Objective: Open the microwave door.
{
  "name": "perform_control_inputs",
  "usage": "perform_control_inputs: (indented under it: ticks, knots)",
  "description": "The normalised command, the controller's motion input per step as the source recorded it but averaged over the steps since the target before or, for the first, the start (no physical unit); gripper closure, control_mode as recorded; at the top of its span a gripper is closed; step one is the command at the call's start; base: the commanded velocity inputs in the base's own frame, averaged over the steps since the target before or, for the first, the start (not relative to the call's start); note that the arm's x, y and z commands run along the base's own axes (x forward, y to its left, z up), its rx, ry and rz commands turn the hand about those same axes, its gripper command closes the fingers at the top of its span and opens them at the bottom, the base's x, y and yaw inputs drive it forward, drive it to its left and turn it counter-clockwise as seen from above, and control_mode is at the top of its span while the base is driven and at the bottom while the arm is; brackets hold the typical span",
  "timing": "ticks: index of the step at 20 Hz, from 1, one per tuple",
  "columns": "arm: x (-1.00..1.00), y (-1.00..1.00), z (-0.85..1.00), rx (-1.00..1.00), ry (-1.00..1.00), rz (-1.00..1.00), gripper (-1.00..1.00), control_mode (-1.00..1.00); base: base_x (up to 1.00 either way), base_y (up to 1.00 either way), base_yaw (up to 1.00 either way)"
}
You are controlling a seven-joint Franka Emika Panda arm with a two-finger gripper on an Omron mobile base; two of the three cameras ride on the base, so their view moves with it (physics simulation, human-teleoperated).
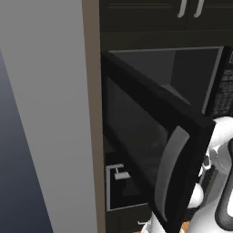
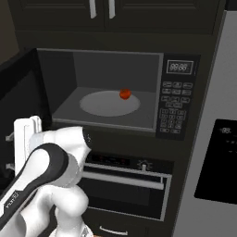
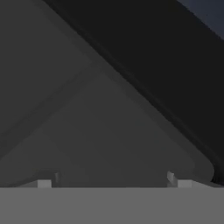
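The microwave door (image 1: 136, 132) stands swung far out from the microwave (image 2: 111, 88), its curved grey handle (image 1: 170, 175) facing the left base view. The cavity (image 2: 106, 74) is exposed, with a grey turntable (image 2: 109, 104) and a small red item (image 2: 125, 94) on it. The keypad strip (image 2: 173, 111) sits to the right of the cavity. My gripper (image 3: 111, 183) is open, fingertips (image 3: 43, 183) wide apart with nothing between them. It points at the door's grey inner face (image 3: 109, 131). From the right base view the gripper (image 2: 10, 152) sits against that inner side at the far left.
Below the microwave is a black oven (image 2: 125, 194) with a silver bar handle (image 2: 122, 178). Dark cabinets (image 2: 102, 11) hang above. A grey fridge panel (image 2: 217, 92) flanks the right and a grey wall panel (image 1: 45, 113) the left. My white arm (image 2: 51, 171) is low in front.
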Motion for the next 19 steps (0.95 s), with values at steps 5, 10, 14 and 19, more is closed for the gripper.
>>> perform_control_inputs:
  ticks: [5,10,14,19]
  knots:
    - [-0.28,1.00,0.00,0.00,-0.05,0.00,-1.00,-1.00,0.00,0.00,0.00]
    - [-0.22,1.00,0.00,0.00,-0.07,-0.01,-1.00,-1.00,0.00,0.00,0.00]
    - [-0.19,0.94,0.00,0.00,-0.08,-0.03,-1.00,-1.00,0.00,0.00,0.00]
    - [-0.11,0.15,0.00,0.04,0.00,0.00,-1.00,-1.00,0.00,0.00,0.00]
